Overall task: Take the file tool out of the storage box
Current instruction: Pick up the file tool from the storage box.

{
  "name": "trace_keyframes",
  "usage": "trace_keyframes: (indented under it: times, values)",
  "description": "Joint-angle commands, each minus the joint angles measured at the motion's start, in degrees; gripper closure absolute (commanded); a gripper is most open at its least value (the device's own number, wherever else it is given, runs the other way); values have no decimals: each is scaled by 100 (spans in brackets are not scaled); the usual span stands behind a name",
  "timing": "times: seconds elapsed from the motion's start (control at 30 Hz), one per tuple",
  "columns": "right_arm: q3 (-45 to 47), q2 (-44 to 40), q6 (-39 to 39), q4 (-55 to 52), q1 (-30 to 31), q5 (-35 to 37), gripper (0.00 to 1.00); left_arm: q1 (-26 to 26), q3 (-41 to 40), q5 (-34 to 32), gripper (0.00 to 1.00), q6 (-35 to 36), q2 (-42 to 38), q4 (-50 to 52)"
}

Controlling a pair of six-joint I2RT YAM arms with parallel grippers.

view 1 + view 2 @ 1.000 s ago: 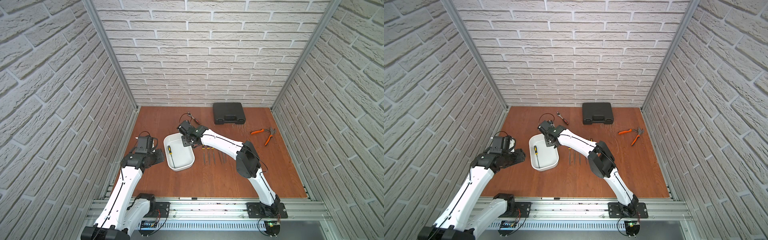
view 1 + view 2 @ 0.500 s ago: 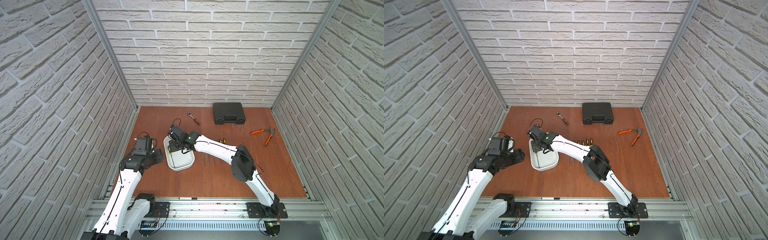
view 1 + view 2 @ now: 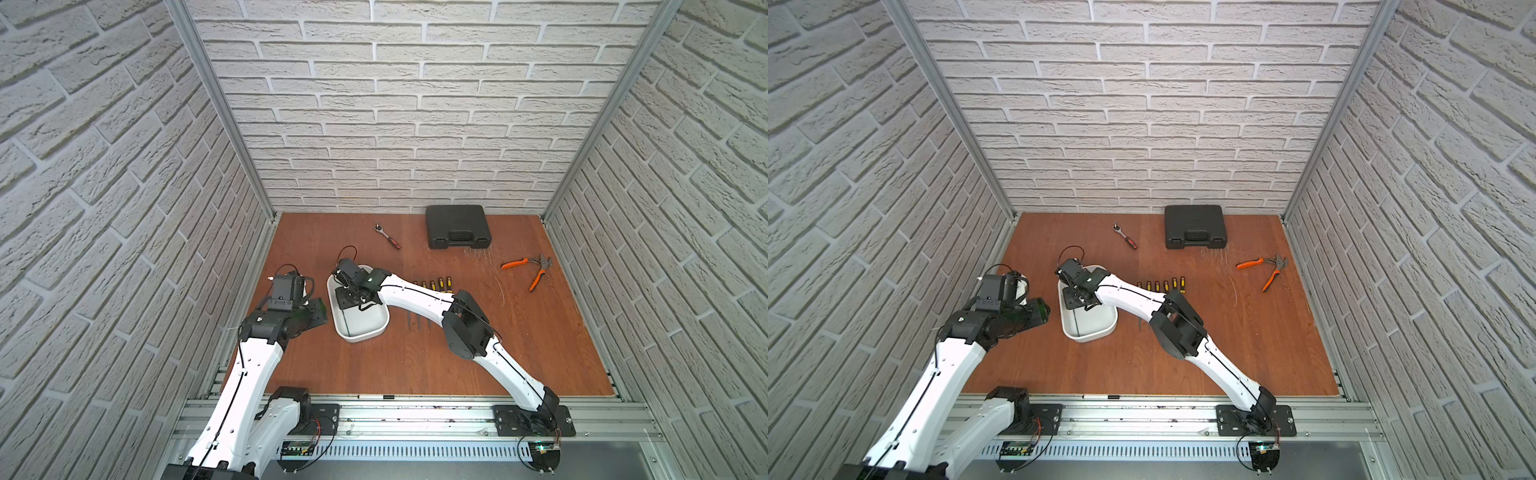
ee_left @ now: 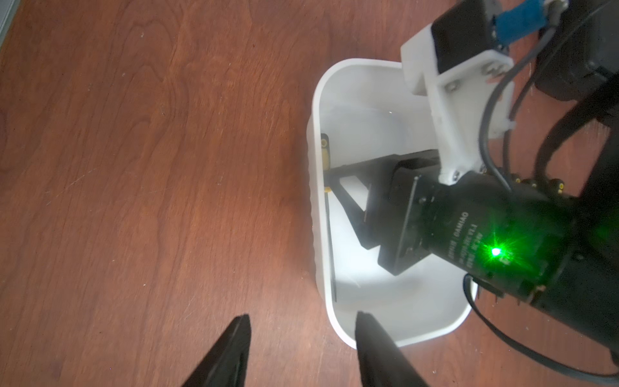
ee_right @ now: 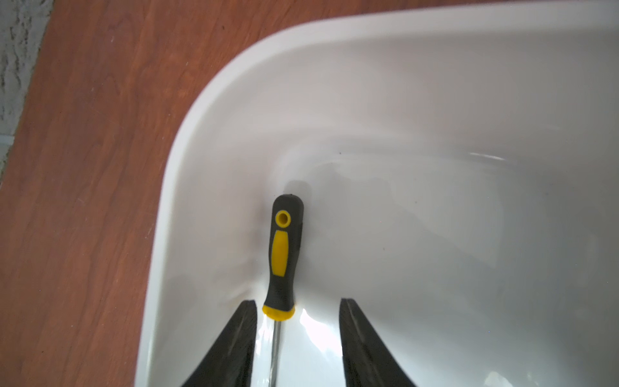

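- My left gripper (image 4: 302, 315) hung nearest me, jaws apart and holding nothing, at the near corner of the box (image 4: 316, 201). One tip showed over the rim, but I could not tell whether it touched.
- The box sat on the worktop (image 3: 374, 365), a reddish-brown board with clear wood grain. The box was shallow, glossy white plastic with rounded corners and smooth walls that caught the light.
- The file (image 5: 281, 254) lay flat inside, tight along the wall on my left side, handle toward the far end.
- My right gripper (image 5: 298, 301) was down in the box, jaws fairly wide on either side of the shank just below the handle. Neither jaw had closed on it.
- I judged the lift not yet begun: gripping the file, raising it and carrying it over the rim were all left to do.
- The handle was matte black and rubbery-looking, with a yellow inlay, a yellow-ringed hanging hole and a yellow collar. The shank was a thin, bright steel rod so close to the wall that it looked awkward to pinch.
- Past the box on my right, loose files (image 3: 1160, 285) with the same handles lay in a row on the worktop, already out by my reckoning.
- Farther off lay orange-handled pliers (image 3: 528, 270), a chromed ratchet (image 3: 387, 235) and, by the back wall, a shut black moulded case (image 3: 457, 226).
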State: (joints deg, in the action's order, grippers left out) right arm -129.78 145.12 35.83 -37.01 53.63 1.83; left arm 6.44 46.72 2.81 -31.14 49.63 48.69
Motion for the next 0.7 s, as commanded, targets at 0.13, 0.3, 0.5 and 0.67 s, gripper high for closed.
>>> trace_keyframes:
  times: [0.13,0.3,0.5,0.67]
  values:
    - [-478,336,16,-158,37,-91,54,-33,-4,-52,43,23,-8,37]
    - [-585,451,-24,-254,51,12,54,-29,-2,-44,43,22,-32,41]
    - [-727,635,-40,-446,67,211,56,-29,-2,-44,43,32,-30,39]
    - [-900,774,-114,-673,129,555,59,-28,19,-50,43,47,-24,62]
